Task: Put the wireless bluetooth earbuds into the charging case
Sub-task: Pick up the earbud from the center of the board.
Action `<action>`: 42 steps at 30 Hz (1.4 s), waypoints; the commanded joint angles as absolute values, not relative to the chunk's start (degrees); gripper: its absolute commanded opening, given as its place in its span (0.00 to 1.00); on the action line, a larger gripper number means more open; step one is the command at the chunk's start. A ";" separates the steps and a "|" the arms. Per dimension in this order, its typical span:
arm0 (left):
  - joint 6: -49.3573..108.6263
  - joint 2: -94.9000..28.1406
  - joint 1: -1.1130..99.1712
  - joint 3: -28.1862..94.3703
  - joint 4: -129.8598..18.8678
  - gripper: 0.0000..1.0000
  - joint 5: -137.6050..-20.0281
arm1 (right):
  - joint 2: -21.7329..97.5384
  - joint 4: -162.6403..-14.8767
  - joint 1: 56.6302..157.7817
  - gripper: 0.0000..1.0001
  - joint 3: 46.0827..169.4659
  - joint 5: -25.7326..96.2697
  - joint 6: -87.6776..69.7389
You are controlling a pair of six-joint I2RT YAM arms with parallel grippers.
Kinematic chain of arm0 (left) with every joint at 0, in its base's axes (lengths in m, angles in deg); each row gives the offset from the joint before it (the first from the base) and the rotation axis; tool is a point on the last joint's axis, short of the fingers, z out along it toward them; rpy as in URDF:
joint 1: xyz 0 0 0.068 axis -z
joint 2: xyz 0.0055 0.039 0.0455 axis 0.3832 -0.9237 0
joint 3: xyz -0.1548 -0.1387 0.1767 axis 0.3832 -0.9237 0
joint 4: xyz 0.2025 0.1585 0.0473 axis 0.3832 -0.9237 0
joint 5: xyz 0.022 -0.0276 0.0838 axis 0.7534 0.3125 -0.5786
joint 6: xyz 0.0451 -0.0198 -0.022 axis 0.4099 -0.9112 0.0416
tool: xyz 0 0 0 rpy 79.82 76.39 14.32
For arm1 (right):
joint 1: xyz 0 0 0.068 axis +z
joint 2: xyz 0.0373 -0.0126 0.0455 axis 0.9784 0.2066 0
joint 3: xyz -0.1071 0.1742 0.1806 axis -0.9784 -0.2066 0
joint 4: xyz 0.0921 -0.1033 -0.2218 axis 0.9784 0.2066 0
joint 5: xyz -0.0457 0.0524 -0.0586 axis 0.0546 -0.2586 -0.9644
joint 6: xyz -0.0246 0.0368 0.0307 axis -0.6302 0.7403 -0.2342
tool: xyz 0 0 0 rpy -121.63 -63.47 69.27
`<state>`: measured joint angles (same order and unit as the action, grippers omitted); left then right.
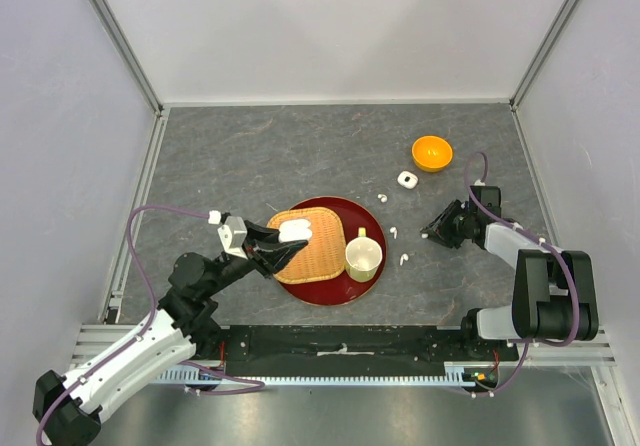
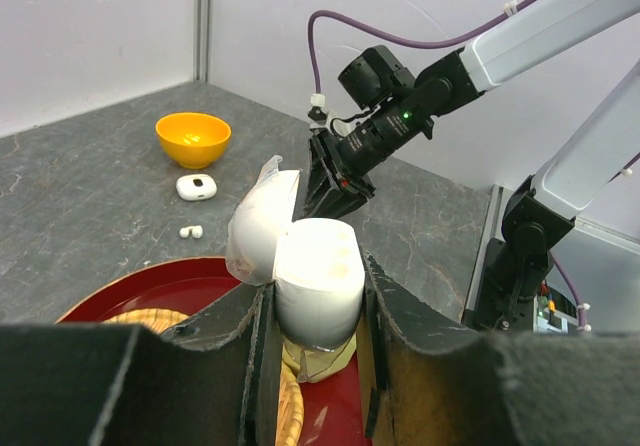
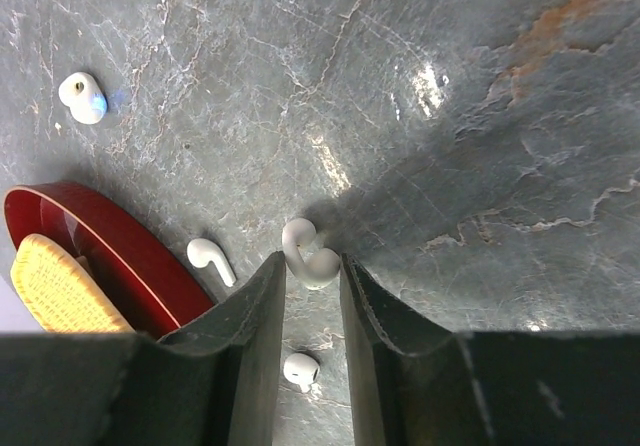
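Note:
My left gripper (image 1: 283,241) is shut on a white charging case (image 1: 293,231) with its lid flipped open, held over the woven tray. In the left wrist view the case (image 2: 318,278) sits upright between the fingers, lid to the left. My right gripper (image 1: 430,233) is low over the table to the right of the red plate. Its fingertips are open around one white earbud (image 3: 310,258). Three more earbuds lie on the table (image 1: 382,198), (image 1: 393,232), (image 1: 403,259). In the right wrist view they show beside the plate (image 3: 210,259), under the fingers (image 3: 301,368) and at far left (image 3: 82,98).
A red plate (image 1: 335,296) holds a woven tray (image 1: 310,261) and a cream cup (image 1: 362,254). A second, closed white case (image 1: 406,179) lies near an orange bowl (image 1: 432,152) at the back right. Walls bound the table on three sides.

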<state>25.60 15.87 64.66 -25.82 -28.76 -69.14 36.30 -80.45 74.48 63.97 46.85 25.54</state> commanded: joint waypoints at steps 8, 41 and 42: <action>24.52 14.25 64.81 -25.45 -25.96 0.02 -70.11 | 35.93 -81.71 74.83 0.28 66.33 45.03 20.52; 23.99 12.06 64.81 -24.84 -24.99 0.02 -69.32 | 36.71 -78.19 76.32 0.22 68.79 45.38 14.54; 23.90 11.97 64.81 -24.84 -24.82 0.02 -69.24 | 36.80 -78.02 76.41 0.19 68.79 45.38 14.45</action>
<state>25.44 12.27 64.66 -25.82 -28.13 -69.08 36.41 -78.02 75.75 66.75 45.21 15.74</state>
